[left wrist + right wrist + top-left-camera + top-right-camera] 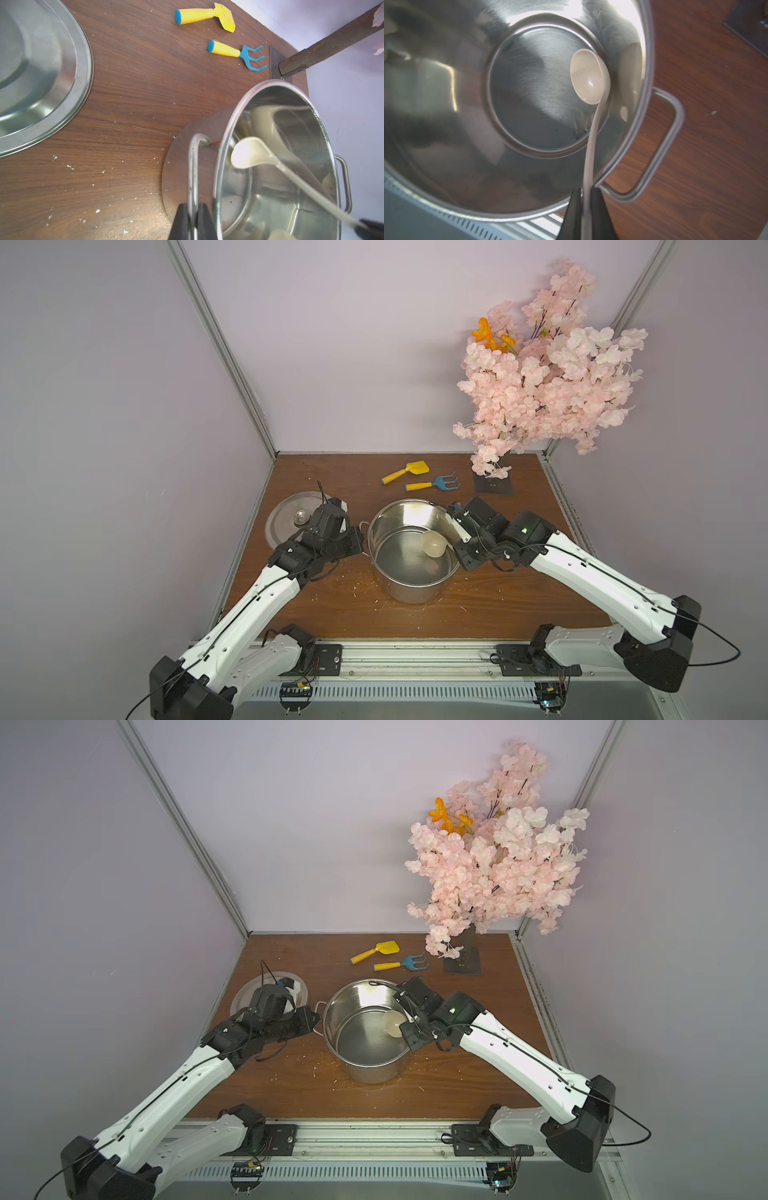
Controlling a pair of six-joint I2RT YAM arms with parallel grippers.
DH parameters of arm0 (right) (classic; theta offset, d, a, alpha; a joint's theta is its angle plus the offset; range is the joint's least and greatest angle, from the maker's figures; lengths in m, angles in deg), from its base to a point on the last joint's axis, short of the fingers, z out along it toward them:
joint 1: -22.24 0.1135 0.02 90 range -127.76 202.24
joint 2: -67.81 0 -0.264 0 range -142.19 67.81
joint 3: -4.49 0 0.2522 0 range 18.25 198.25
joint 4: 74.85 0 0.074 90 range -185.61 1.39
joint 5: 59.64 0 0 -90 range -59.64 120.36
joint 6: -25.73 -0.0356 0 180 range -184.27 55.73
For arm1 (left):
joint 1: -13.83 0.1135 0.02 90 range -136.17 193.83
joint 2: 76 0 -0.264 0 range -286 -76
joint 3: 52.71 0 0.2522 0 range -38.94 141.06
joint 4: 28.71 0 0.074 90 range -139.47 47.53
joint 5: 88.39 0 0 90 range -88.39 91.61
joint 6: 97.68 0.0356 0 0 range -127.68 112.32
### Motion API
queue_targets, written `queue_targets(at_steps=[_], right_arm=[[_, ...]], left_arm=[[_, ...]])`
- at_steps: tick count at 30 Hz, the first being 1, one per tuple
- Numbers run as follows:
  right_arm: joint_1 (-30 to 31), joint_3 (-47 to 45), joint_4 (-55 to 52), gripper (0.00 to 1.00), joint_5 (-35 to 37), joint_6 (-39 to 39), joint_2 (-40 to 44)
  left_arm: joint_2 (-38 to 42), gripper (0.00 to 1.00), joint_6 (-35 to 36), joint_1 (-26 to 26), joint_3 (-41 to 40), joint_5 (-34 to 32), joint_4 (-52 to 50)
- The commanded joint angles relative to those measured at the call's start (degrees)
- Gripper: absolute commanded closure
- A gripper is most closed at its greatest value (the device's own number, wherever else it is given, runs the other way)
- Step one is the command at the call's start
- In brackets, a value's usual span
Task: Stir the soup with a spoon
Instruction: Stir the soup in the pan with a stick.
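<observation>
A large steel stockpot (pixel 411 593) (pixel 374 1073) stands mid-table. Its inside (pixel 533 99) shows only shiny steel, with no soup discernible as a liquid. The cream spoon's bowl (pixel 434 547) (pixel 394 1025) (pixel 247 153) (pixel 588 80) hangs low inside the pot by the right wall, facing up. My right gripper (pixel 586 191) (pixel 459 537) is shut on the spoon's slim handle just above the rim. At the pot's left side, my left gripper (pixel 193 207) (pixel 359 545) is shut on the wire pot handle (pixel 194 166).
The flat steel lid (pixel 286 522) (pixel 41 72) lies left of the pot, partly under my left arm. A yellow toy shovel (pixel 405 471) and a blue rake (pixel 434 484) lie behind. A pink blossom tree (pixel 548 364) stands back right. White crumbs dot the wood.
</observation>
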Motion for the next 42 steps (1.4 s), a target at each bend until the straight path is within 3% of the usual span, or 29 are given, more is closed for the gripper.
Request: queue_targets(at_steps=[1,6,10,17,24,28,35,42], right_arm=[[-1.4,3.2,0.8,1.00,3.6,1.3,-2.9],[-1.0,10.2,2.5,1.00,-2.2,2.3,-9.9],[4.1,13.9,3.5,1.00,-5.7,3.3,-13.5],[9.5,9.5,4.3,1.00,-6.4,1.4,-10.5],[8.9,1.9,-0.1,1.00,0.9,-1.3,-1.9],[4.7,0.2,-1.1,1.00,4.2,-1.0,0.8],[0.8,7.7,0.0,1.00,4.4,0.0,-5.5],[4.6,15.6,4.1,1.00,-4.4,0.4,-13.4]], left_arm=[[1.8,0.96,1.7,-0.7,1.0,1.2,1.2],[1.1,0.96,1.8,-0.7,0.6,1.2,1.3],[0.6,0.96,1.9,-0.7,0.8,1.0,1.4],[0.0,0.96,2.1,-0.7,2.5,0.9,1.2],[0.1,0.96,2.1,-0.7,1.8,0.6,1.3],[0.5,0.96,2.2,-0.7,2.0,0.5,1.3],[1.0,0.95,2.5,-0.7,1.3,0.8,1.3],[-0.1,0.94,2.5,-0.7,0.9,0.8,1.4]])
